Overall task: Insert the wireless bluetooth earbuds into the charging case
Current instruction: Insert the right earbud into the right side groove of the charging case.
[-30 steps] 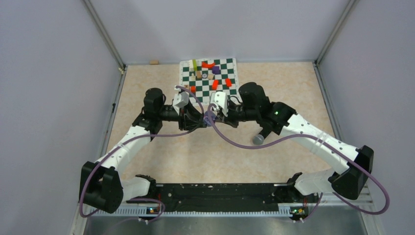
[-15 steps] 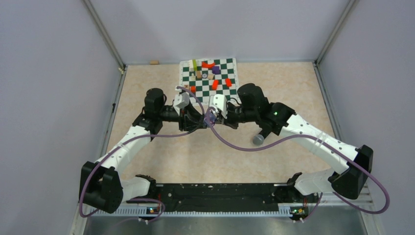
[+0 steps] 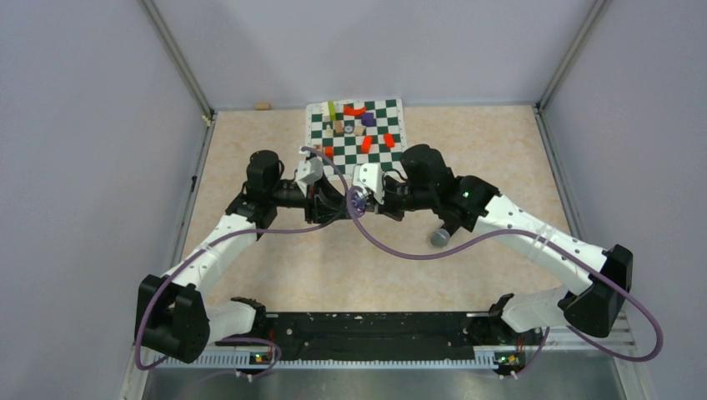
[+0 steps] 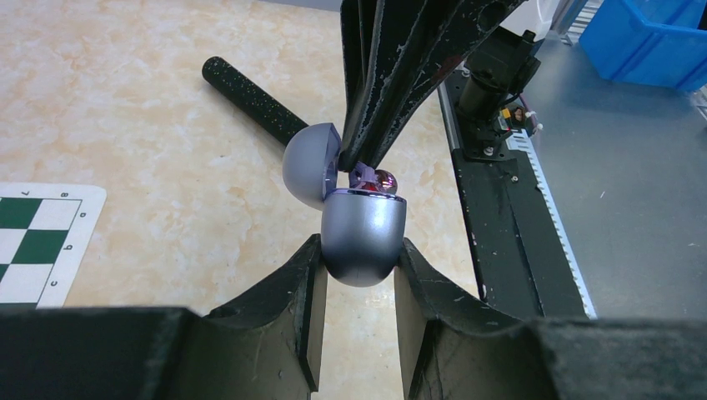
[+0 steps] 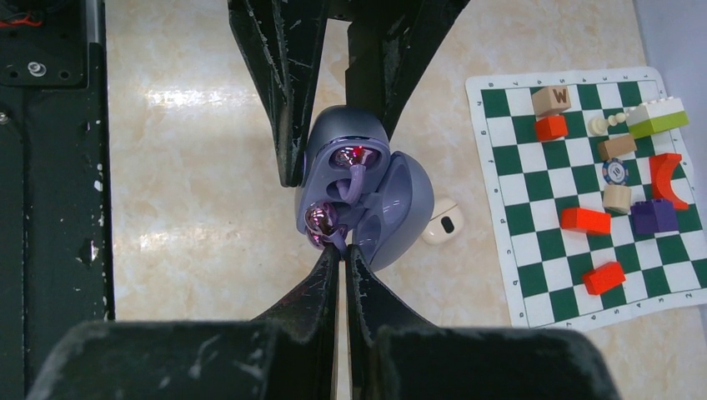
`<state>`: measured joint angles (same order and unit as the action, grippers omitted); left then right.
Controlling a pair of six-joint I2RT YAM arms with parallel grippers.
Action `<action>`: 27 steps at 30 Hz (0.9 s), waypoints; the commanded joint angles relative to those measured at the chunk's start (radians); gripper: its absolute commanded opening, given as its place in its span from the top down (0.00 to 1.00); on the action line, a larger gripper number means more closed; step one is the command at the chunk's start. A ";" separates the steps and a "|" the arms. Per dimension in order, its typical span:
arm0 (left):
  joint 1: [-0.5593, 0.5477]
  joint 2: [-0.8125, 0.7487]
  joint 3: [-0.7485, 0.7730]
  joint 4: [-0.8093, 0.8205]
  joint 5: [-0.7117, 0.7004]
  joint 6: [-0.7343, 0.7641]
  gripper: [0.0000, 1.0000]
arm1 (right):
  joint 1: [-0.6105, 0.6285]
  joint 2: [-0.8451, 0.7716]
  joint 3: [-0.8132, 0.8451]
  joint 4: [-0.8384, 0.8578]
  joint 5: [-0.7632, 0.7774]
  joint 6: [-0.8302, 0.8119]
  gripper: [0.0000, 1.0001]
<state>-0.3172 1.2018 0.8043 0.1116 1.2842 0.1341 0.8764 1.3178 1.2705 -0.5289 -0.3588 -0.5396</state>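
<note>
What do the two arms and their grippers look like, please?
The left arm and right arm have white links with black joints; purple cables trail from both. The right shows a green light. The left gripper and right gripper have black, tapered, scratched fingers.

Left hand (image 4: 358,254), right hand (image 5: 342,250) (both clenched)

Beige marbled worktop (image 3: 250,142), glossy, with a patch of light glare. Plain pale grey walls (image 3: 83,125) at 9, 12 and 3 o'clock. Metal corner posts (image 3: 178,58) at 11 and 1. Black rail (image 3: 375,329) along the 6 o'clock edge. Blue bin (image 4: 659,42) beyond the rail.
</note>
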 commanded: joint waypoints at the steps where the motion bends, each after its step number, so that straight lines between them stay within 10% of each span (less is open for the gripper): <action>1: -0.006 -0.030 0.042 0.049 0.024 0.008 1.00 | 0.013 -0.007 0.003 0.035 0.056 0.017 1.00; 27: 0.006 -0.029 -0.012 0.278 0.014 -0.189 1.00 | 0.012 -0.057 -0.016 0.110 0.123 0.079 1.00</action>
<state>-0.3084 1.2018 0.7929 0.2836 1.2659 -0.0113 0.8799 1.2942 1.2694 -0.4713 -0.2764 -0.4961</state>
